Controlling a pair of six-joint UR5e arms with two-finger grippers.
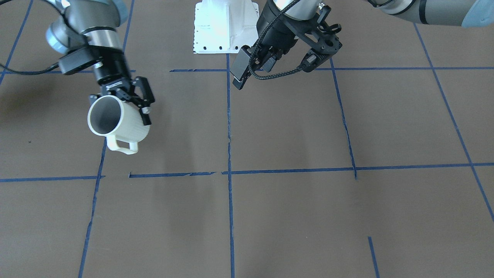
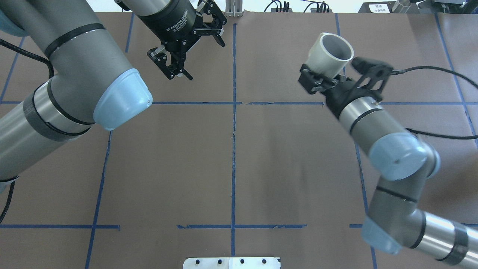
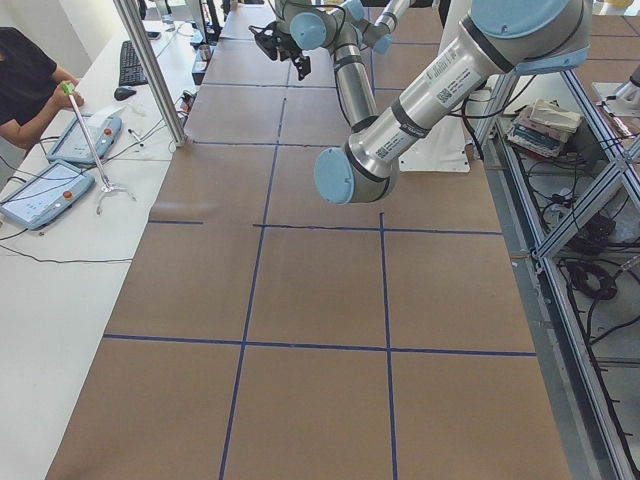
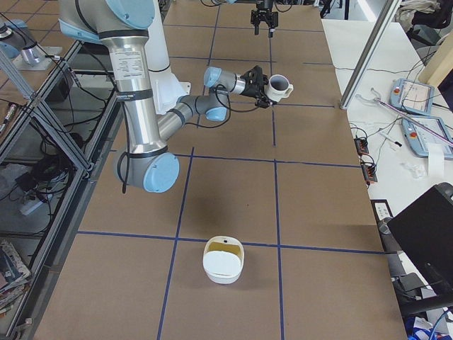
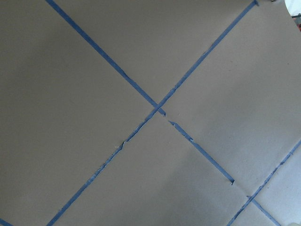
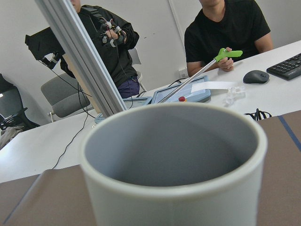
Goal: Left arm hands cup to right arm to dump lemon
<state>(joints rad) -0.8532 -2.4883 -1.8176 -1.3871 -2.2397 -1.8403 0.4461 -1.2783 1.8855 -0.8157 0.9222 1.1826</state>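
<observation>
The white cup (image 1: pixel 123 123) with a grey inside is held off the table in my right gripper (image 1: pixel 119 106), which is shut on its body near the base. The cup is tilted, mouth away from me, handle (image 1: pixel 122 146) hanging down. It also shows in the overhead view (image 2: pixel 330 52), with the right gripper (image 2: pixel 326 73) behind it, and fills the right wrist view (image 6: pixel 174 165). Its inside looks empty; no lemon shows in any view. My left gripper (image 2: pixel 198 48) is open and empty, well to the left of the cup, above the table's far middle.
A white container (image 4: pixel 224 263) with a yellowish inside sits on the table towards my right end. My white base plate (image 1: pixel 225 27) is at the near edge. Operators sit at a side table (image 3: pixel 60 150) with tablets beyond the far edge. Blue tape lines cross the brown table (image 2: pixel 231 168).
</observation>
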